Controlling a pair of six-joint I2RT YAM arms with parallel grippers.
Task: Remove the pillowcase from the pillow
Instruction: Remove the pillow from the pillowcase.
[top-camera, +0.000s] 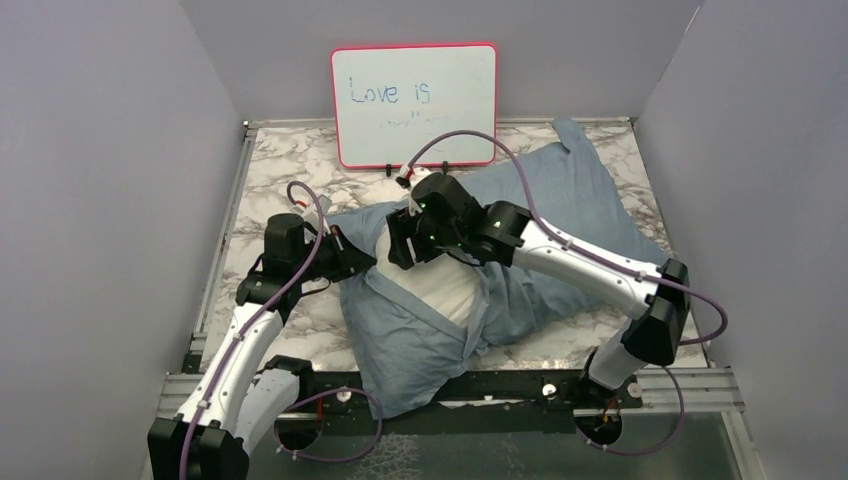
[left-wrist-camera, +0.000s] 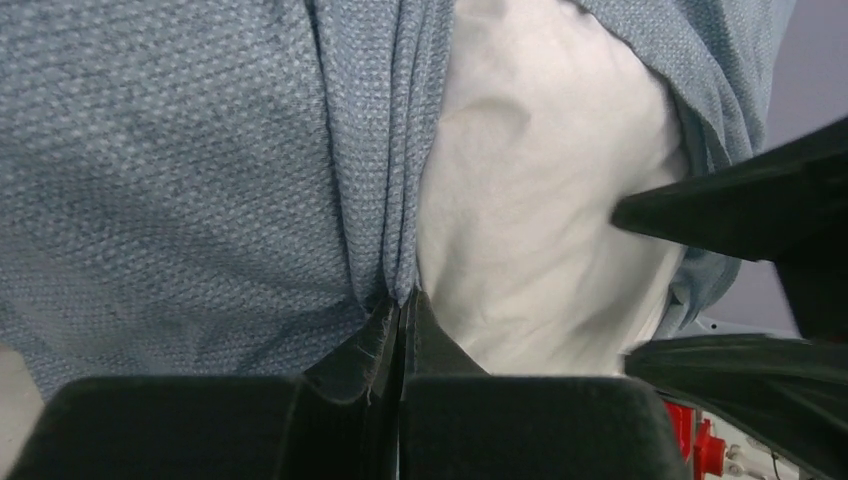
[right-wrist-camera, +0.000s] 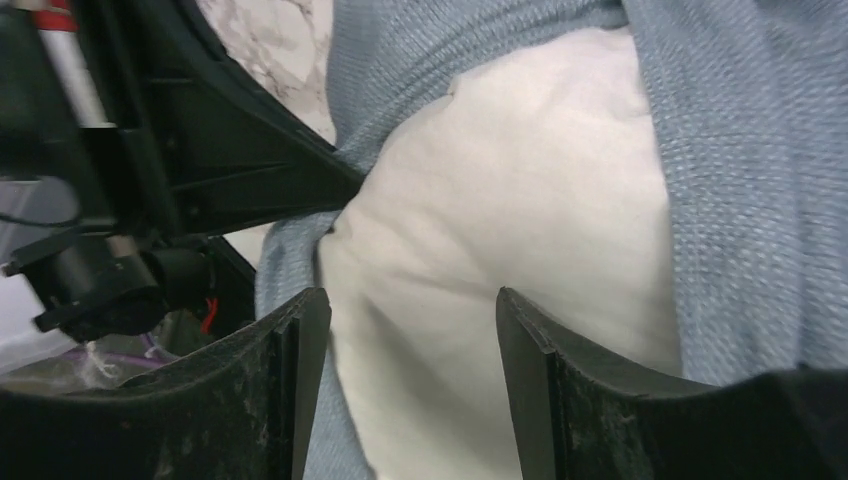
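The blue-grey pillowcase (top-camera: 560, 210) lies across the marble table, its open end toward the near left, where the white pillow (top-camera: 440, 285) bulges out. My left gripper (top-camera: 362, 258) is shut on the pillowcase's hem at the opening; in the left wrist view the gathered blue cloth (left-wrist-camera: 385, 200) runs into the closed fingertips (left-wrist-camera: 402, 305) beside the pillow (left-wrist-camera: 540, 220). My right gripper (top-camera: 405, 250) is open above the exposed pillow end; in the right wrist view its fingers (right-wrist-camera: 300, 330) straddle the white pillow (right-wrist-camera: 480, 230) without gripping it, with the pillowcase (right-wrist-camera: 750, 180) on either side.
A red-framed whiteboard (top-camera: 414, 104) reading "Love is" stands at the back. Grey walls enclose the table on the left, right and back. A black rail (top-camera: 500, 385) runs along the near edge by the arm bases. The left gripper body shows in the right wrist view (right-wrist-camera: 200, 150).
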